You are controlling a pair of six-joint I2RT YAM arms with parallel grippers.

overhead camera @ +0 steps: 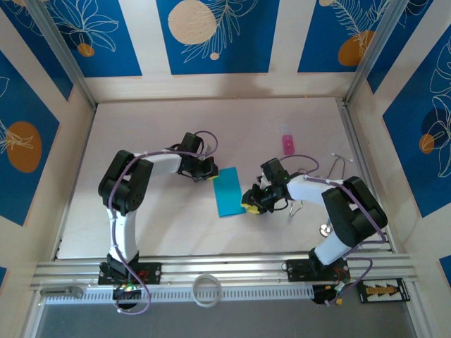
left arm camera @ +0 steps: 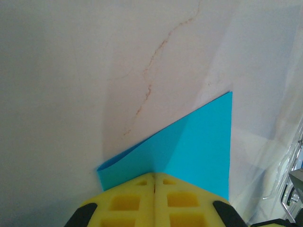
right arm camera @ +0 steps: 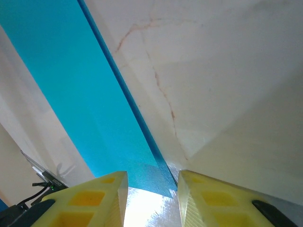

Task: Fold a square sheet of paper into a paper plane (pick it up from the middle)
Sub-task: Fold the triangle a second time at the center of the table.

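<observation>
Seen from above and behind the arms, the square sheet of paper [overhead camera: 227,191], cyan-blue and folded over into a narrow rectangle, lies on the pale table [overhead camera: 155,127] between the two arms. The left gripper [overhead camera: 211,173] meets its far left corner and the right gripper [overhead camera: 249,201] sits at its near right edge. In the left wrist view, the two yellow pads [left arm camera: 128,203] are pressed together with no gap, pinching the paper [left arm camera: 199,146]. The paper fans out ahead in two layers, and its left side lifts off the table in a soft curl. In the right wrist view, the yellow fingers [right arm camera: 94,198] stand apart and one long edge of the sheet [right arm camera: 71,85], with a second layer showing beneath, runs down into the gap between them. They are not clamped on it. The step in hand looks like flattening the centre fold. To do it well, the left grip should pin its corner firmly so the layers line up, while the right gripper works evenly along the edge, low against the table, making a sharp crease without dragging the sheet askew
</observation>
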